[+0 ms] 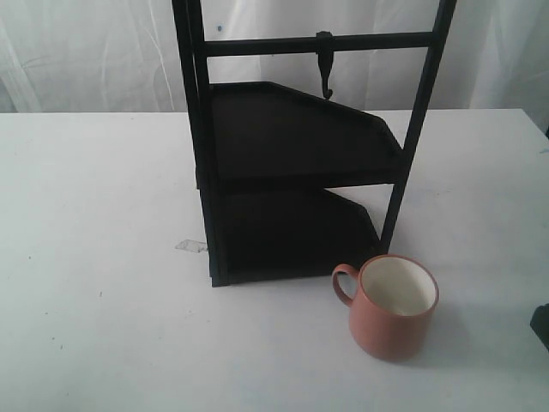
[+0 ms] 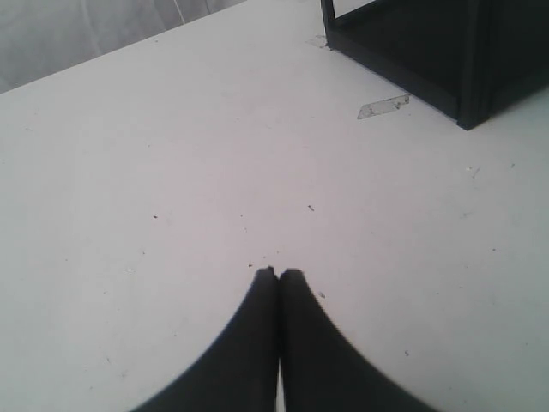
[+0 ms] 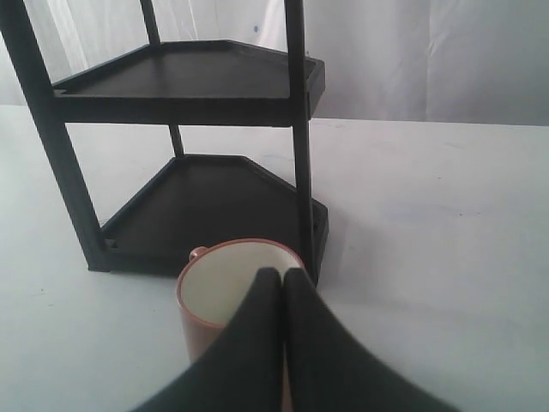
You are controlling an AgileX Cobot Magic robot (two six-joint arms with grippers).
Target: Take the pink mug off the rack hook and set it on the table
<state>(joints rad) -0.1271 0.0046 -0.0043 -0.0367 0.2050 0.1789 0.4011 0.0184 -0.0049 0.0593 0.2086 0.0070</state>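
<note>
The pink mug (image 1: 395,307) is sitting upright on the tabletop (image 1: 103,283), just in front of the black rack (image 1: 292,154), by its front right post in the exterior view. Its handle is pointing left, twd the lower shelf's front edge, and its cream inside is facing up. It's resting well below the rack hook (image 1: 324,67), which is hanging from the top crossbar, apart from the mug.

I'm holding my left gripper (image 2: 279,275) narrowed all the way, fingertips pressing together w/ nothing btwn them, hovering over bare tabletop. A scrap of clear tape (image 2: 383,106) is lying near the rack's corner post ahead of it.

My right gripper (image 3: 283,275) is pinched to as well, tips meeting, gripping nothing. In the right wrist view the tips are showing in front of the mug's open mouth. From that view alone I can't tell if they're touching the rim, but the mug is standing free in the exterior view.
</note>
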